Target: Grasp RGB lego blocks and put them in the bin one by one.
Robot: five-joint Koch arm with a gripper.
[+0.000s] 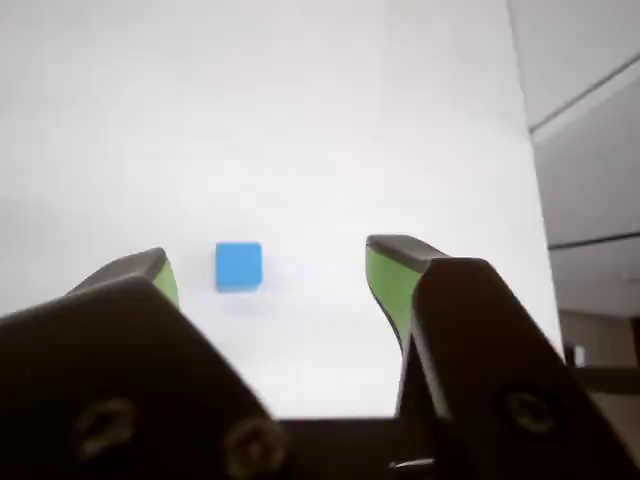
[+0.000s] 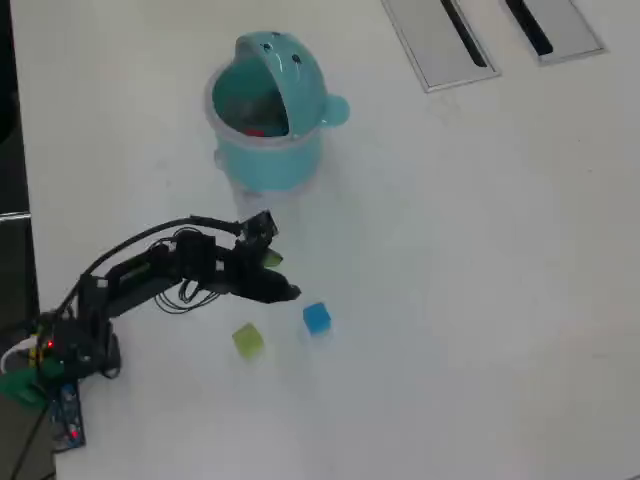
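Note:
In the wrist view a blue cube [image 1: 238, 266] lies on the white table ahead of my gripper [image 1: 272, 258], closer to the left green-padded finger [image 1: 163, 280] than to the right one [image 1: 388, 280]. The jaws stand wide apart and hold nothing. From overhead, my gripper [image 2: 283, 277] hovers just left of and above the blue cube [image 2: 316, 318], and a yellow-green cube [image 2: 248, 340] lies a little further left. The teal bin [image 2: 285, 165] stands beyond with its domed lid flipped up. Something red [image 2: 256, 130] shows inside it.
Two grey slotted panels [image 2: 440, 35] [image 2: 555, 25] are set into the table at the top right in the overhead view. The arm's base [image 2: 60, 350] sits at the left table edge. The wrist view shows the table's right edge [image 1: 535, 200].

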